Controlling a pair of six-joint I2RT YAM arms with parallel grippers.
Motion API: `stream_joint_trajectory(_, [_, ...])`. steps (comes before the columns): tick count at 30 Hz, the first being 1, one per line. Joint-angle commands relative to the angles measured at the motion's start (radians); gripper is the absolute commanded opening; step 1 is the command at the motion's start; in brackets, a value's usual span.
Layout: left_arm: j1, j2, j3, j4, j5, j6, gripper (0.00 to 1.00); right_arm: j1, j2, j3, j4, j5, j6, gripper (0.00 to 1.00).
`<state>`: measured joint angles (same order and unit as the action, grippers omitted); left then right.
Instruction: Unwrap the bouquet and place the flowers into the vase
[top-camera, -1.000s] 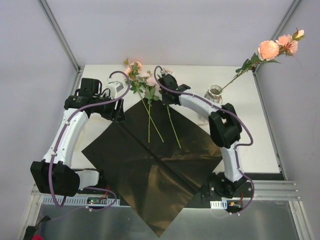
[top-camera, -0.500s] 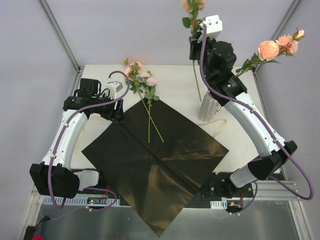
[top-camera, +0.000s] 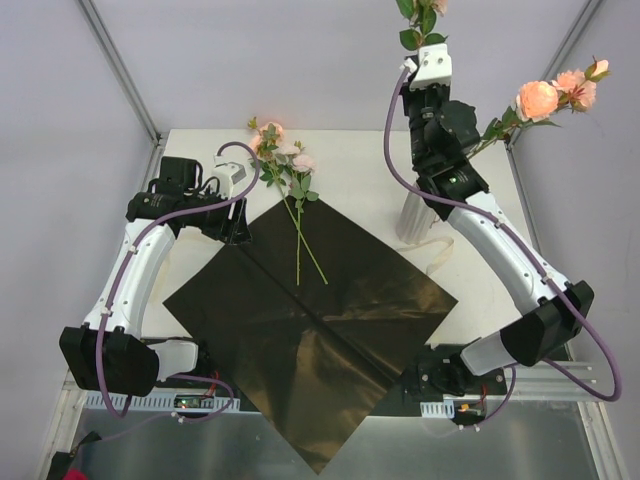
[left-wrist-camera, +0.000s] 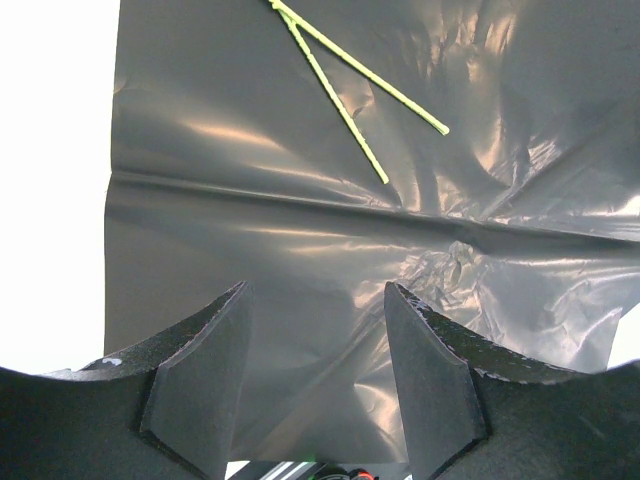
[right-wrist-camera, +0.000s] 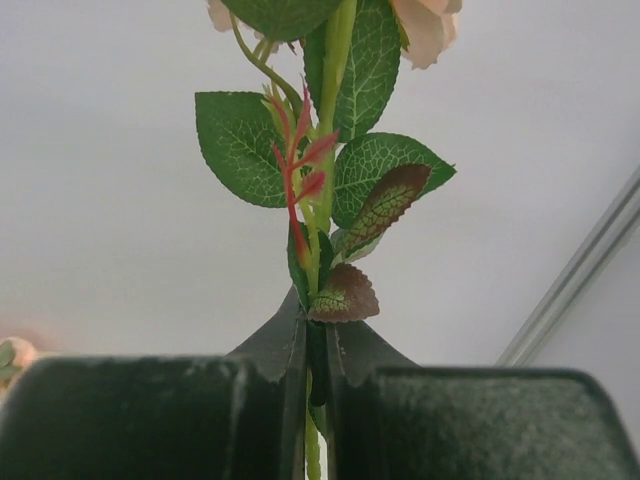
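The bouquet lies unwrapped: its black paper (top-camera: 310, 320) is spread flat, and two flowers (top-camera: 296, 190) rest on the far corner with their stems (left-wrist-camera: 350, 90) crossing. My right gripper (top-camera: 420, 52) is raised high at the back, above the vase (top-camera: 412, 222). It is shut on the stem of one flower (right-wrist-camera: 335, 170), whose leaves and bloom stand above the fingers (right-wrist-camera: 280, 345). That stem's lower end is hidden behind the arm. Another flower (top-camera: 538, 98) leans out of the vase to the right. My left gripper (left-wrist-camera: 315, 290) hovers open over the paper's (left-wrist-camera: 300, 200) left part, holding nothing.
A cream ribbon (top-camera: 440, 250) lies by the foot of the vase. Grey walls and metal frame posts (top-camera: 120, 70) close in the white table (top-camera: 500, 290) at the back and sides. The paper's near corner hangs past the table's front edge.
My right arm has picked one flower up from the paper, swung up and right with it to above the vase, and has since drifted slightly right. The left arm has not moved.
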<state>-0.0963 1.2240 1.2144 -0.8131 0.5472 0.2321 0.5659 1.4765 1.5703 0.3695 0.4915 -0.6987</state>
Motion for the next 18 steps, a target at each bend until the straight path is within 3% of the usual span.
stream_joint_trajectory(1, [0.009,0.003,0.022,-0.008,0.023,0.018,0.55,-0.029,-0.008,0.005,0.193,0.036,-0.027,0.01])
stream_joint_trajectory(10, [0.009,0.009,0.025,-0.009,0.022,0.016,0.54,-0.052,-0.001,-0.004,0.242,0.035,0.037,0.01])
stream_joint_trajectory(18, [0.009,-0.001,0.025,-0.011,0.02,0.023,0.55,-0.052,-0.024,-0.162,0.359,0.111,0.061,0.01])
